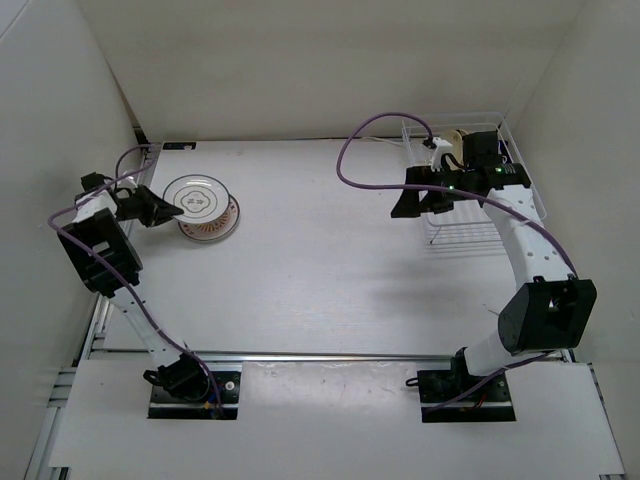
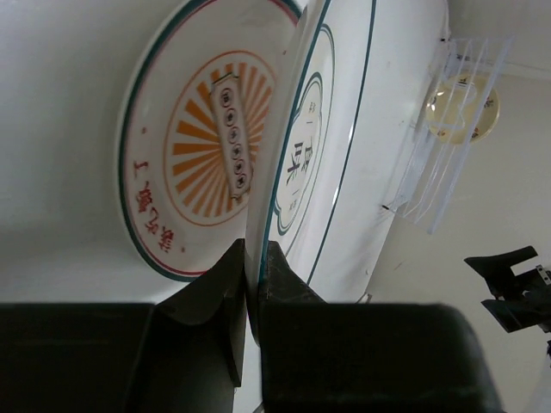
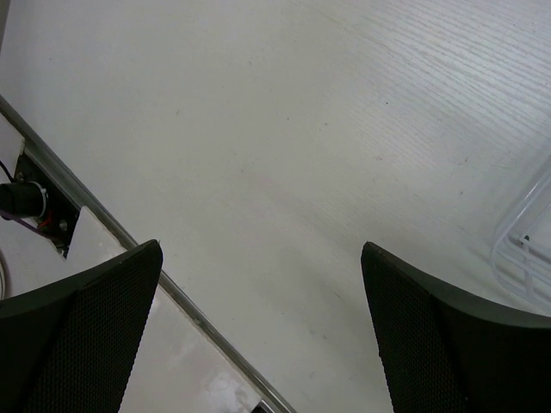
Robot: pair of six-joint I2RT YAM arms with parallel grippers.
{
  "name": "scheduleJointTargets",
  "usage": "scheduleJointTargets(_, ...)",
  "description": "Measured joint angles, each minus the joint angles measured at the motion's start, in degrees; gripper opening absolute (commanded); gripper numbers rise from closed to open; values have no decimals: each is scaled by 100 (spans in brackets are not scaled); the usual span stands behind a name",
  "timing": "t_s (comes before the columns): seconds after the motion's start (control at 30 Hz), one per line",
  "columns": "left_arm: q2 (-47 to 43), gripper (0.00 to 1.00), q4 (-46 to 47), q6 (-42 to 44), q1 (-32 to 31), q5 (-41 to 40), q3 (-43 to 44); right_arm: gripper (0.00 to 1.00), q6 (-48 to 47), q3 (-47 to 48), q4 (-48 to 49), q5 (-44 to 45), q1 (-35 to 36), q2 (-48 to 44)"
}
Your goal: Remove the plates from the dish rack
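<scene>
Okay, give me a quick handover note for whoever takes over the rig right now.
Left gripper: shut on the grey plate by its rim, over the orange plate on the left of the table.
Right gripper: open, empty, beside the dish rack.
Done: two plates out of the rack.
Left: release the grey plate; take out the tan plate, in the rack.

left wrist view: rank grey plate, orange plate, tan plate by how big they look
grey plate and orange plate: both large and near, too alike to rank
tan plate: smallest, but farthest away, in the rack
</scene>
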Motion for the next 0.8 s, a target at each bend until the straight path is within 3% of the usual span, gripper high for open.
scheduleJointTargets(0.33,529,12,-260,260,-72,-428,28,99,-22,7,-11,35,2,4)
scheduleJointTargets(0.43,544,25,-323,282,-83,-481,59,99,-22,13,-11,35,2,39)
scheduleJointTargets(0.47,544,39,-334,289,-96,-520,83,99,-22,15,-11,33,0,63)
scheduleJointTargets(0.5,544,44,-326,341,-114,-581,92,99,-22,15,-11,33,2,85)
scheduleJointTargets(0.6,544,52,-374,361,-175,-763,101,99,-24,15,-11,33,2,144)
scheduleJointTargets(0.8,538,57,-498,457,-319,-951,168,99,-24,15,-11,28,0,177)
